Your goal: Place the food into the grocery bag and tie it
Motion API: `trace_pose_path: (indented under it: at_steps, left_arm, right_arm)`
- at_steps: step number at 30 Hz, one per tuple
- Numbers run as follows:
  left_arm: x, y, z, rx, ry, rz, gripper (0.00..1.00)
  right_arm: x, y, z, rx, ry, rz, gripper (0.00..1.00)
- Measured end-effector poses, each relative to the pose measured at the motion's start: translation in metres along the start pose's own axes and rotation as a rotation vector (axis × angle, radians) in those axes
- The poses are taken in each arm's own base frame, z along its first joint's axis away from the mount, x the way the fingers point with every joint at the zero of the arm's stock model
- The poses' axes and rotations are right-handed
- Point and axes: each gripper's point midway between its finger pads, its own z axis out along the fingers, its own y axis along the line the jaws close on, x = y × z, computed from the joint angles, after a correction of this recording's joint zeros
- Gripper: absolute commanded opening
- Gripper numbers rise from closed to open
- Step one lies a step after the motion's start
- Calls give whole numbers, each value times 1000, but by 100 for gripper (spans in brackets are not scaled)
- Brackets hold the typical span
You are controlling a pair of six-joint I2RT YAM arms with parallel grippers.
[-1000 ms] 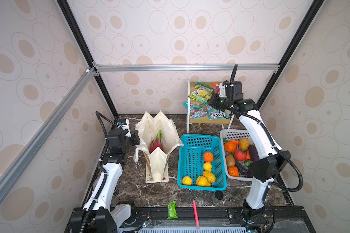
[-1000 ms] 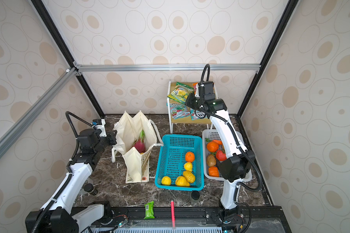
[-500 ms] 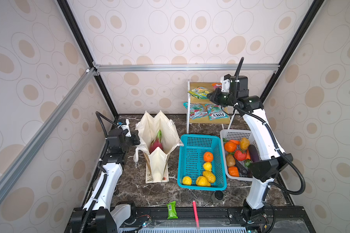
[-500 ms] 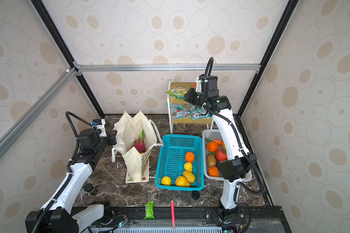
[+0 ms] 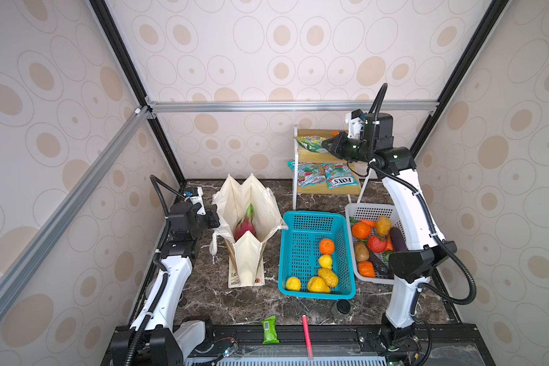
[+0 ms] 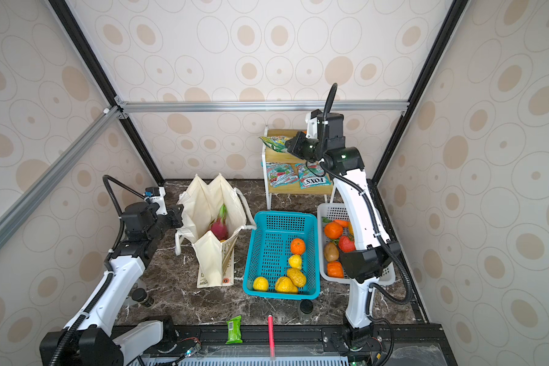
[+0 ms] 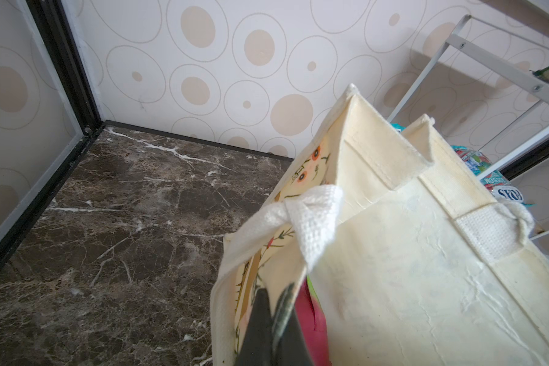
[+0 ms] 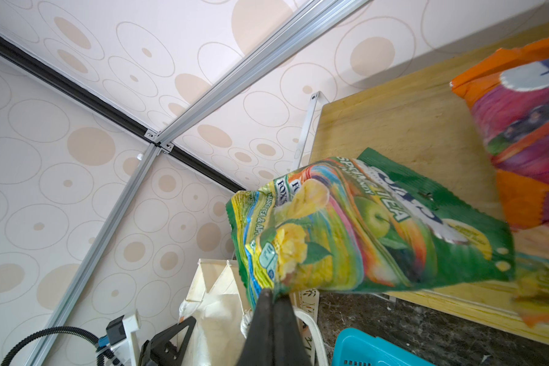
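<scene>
Grocery bag (image 5: 247, 263) stands upright just left of the blue basket (image 5: 311, 215). Its long axis is vertical, its mouth gapes upward, and the mouth's length runs along the basket's long side. It is stiff cream canvas with gusseted ends folded into sharp peaks, woven white strap handles (image 7: 311, 218) and an orange-flowered print on its side. A pink dragon fruit (image 5: 243, 229) sits inside with its green tips up. The left gripper (image 5: 215, 218) (image 7: 276, 294) is at the bag's side away from the basket, its jaws pinched together on the rim fabric.

Above and beyond the basket's far end, the right gripper (image 8: 274, 294) is clamped on one crimped edge of a green Fox's packet (image 8: 377, 221). The packet is glossy crinkled foil printed with lemon and green apple, and "FOX'S" and "TEA" are legible. Its long axis is roughly level, reaching from the jaws toward the bag's side, over the top board of the wooden shelf (image 5: 311, 157). An orange packet (image 8: 520, 126) lies on that board. On the lower board, behind the basket, two teal packets (image 5: 325, 179) lie flat, and one reads "FOX'S" upside down.
</scene>
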Motion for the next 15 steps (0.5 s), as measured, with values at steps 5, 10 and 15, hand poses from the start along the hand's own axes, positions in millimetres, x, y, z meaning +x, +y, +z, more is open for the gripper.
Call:
trace_pose_path:
  at_steps: [5,10,15]
  left_arm:
    - [0,0,0,0,0,0,0]
    - [0,0,0,0,0,0,0]
    - [0,0,0,0,0,0,0]
  right_arm:
    - [7,10,3,-16,13,-10,0]
    - [22,29,2,-21,22,-52,0]
    - [39,59,-12,-40,22,-117,0]
